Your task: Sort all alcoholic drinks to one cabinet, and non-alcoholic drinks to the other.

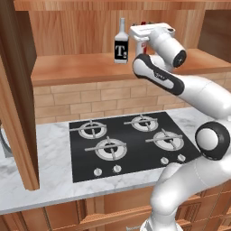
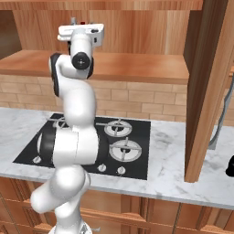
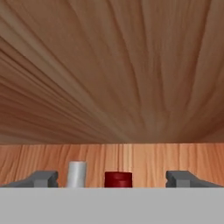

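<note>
On cabinet shelf (image 1: 81, 67), "T"-labelled bottle (image 1: 121, 45), red cap (image 3: 118, 179)

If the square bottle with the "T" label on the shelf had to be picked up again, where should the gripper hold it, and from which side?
Grip the "T" bottle across its square body at the label, coming level from the open cabinet front. It stands upright on the shelf; its flat sides suit the fingers better than the slim neck. The red-capped bottle stands close, between the open gripper fingers, so approach carefully.
</note>
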